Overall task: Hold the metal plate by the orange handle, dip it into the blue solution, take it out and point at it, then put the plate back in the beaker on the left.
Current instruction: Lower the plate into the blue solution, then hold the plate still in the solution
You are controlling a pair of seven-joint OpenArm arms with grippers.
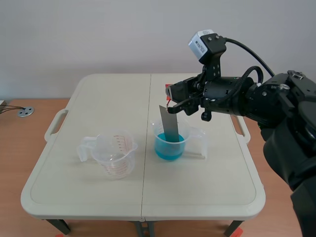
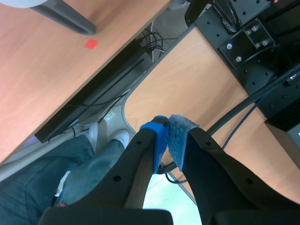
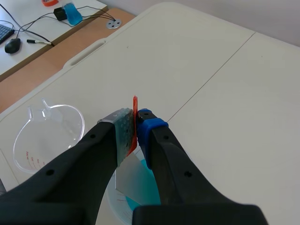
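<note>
Grey flat metal plate [image 1: 171, 124] is standing upright, its low end dipping in the blue water [image 1: 170, 148] of a clear plastic beaker [image 1: 195, 136] on the pale bench [image 1: 113, 98]. The right claw [image 3: 135, 124] is pinching its thin orange handle [image 3: 135, 110] tight. An empty clear beaker with red marks [image 1: 116, 153] is sitting near it. The left claw [image 2: 168, 126] is pressing its pads together on nothing.

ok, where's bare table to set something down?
Bare: the far left of the table behind the empty beaker, the near strip in front of both beakers, the near right corner. Crowded: centre-right, where the right gripper holds the metal plate in the blue solution beaker.
</note>
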